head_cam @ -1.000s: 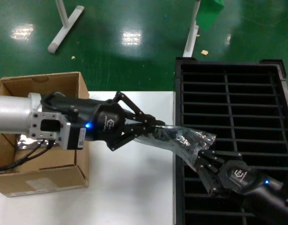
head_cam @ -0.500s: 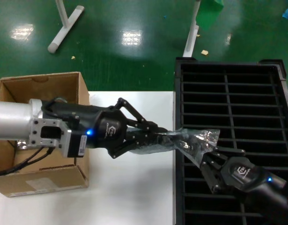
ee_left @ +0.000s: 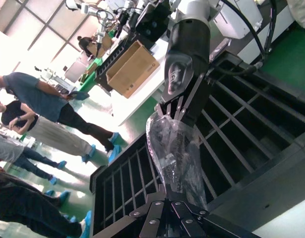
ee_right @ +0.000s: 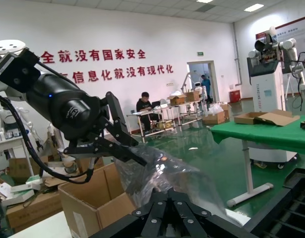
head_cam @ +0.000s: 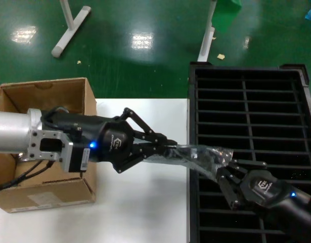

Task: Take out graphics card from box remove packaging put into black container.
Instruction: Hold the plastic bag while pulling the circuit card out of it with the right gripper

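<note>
Pulling the bag (head_cam: 198, 156) taut means both arms tugging straight apart along its length, slow, so the plastic doesn't tear. Left gripper (head_cam: 165, 150) is clamped on the end nearest the box (head_cam: 69, 91), right gripper (head_cam: 227, 174) is pinching the other end over the crate (head_cam: 246, 96). Bag is stretched between the two sets of jaws, right across the crate's near-left edge. Card's not inside, as far as I can make out.
</note>
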`<state>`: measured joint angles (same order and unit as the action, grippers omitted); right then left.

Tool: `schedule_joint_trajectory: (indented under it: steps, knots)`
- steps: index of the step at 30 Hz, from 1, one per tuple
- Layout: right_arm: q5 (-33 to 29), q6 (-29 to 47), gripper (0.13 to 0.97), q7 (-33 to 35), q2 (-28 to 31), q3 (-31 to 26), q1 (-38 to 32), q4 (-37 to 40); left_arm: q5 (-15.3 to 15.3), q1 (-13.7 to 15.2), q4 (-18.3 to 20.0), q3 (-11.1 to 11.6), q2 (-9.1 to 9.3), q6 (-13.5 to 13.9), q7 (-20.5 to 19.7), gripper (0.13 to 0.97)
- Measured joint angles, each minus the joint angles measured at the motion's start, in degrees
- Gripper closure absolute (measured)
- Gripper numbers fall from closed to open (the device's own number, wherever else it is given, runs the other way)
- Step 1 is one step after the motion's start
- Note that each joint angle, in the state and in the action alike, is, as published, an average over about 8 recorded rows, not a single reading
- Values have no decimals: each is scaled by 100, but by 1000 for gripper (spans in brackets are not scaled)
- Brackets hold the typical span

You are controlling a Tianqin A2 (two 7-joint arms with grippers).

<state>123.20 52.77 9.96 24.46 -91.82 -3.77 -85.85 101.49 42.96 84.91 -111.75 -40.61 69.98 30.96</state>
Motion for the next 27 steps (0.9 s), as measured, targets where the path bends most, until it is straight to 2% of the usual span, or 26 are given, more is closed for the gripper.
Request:
schedule_joint_trajectory:
  steps: [13, 22, 27]
  knots:
    - [8, 71, 947, 132, -53, -9, -18, 41, 49, -16, -42, -15, 1, 92, 32, 955]
    - [16, 251, 916, 101, 65, -85, 26, 20, 56, -8, -121, -5, -7, 133, 130, 955]
    - [-7, 285, 852, 66, 104, -147, 52, -2, 114, -46, -69, 28, 10, 116, 91, 955]
